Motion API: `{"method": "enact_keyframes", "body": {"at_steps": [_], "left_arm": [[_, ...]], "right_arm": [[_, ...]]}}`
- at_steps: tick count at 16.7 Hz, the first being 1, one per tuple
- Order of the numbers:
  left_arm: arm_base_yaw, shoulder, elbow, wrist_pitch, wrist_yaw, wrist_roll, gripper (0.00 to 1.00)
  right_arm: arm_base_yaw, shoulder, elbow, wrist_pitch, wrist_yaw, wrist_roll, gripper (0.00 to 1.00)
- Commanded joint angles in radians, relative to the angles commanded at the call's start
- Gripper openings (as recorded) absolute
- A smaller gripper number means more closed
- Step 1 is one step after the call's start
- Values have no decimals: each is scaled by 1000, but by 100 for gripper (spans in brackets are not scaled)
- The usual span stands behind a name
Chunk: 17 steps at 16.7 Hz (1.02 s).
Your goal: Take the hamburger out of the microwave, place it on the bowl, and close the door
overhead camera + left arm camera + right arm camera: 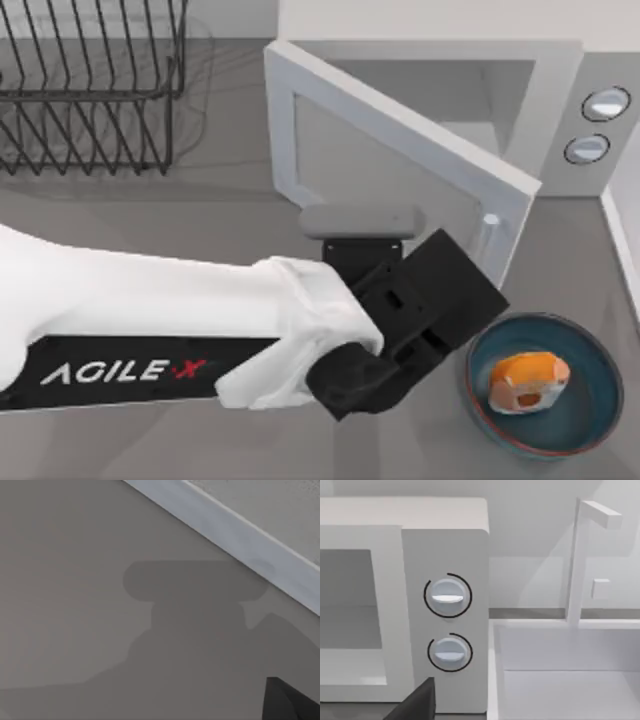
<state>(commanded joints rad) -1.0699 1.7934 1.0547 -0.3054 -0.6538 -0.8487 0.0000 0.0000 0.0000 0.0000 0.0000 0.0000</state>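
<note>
Hamburger [528,382] in bowl [590,425], door [400,150] open — left gripper [440,300] beside it, fingers' state unclear

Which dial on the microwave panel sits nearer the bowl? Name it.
The lower dial: in the top view it sits closer to the bowl than the upper dial.

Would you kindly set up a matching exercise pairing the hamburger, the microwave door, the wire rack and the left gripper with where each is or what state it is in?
Things:
1. hamburger
2. door
3. wire rack
4. left gripper

Places or states:
A. at the table's far left
B. swung open
C. inside the bowl
D. between the door and the bowl

Pairs: 1-C, 2-B, 3-A, 4-D
</note>
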Motion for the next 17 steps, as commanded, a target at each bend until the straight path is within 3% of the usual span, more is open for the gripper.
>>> {"method": "enact_keyframes", "body": {"at_steps": [9,17], "left_arm": [[-40,82,93,-52,-19,-46,0],[-128,340,502,-247,-55,-146,0]], "right_arm": [[0,0,0,0,0,0,100],[0,0,0,0,0,0,100]]}}
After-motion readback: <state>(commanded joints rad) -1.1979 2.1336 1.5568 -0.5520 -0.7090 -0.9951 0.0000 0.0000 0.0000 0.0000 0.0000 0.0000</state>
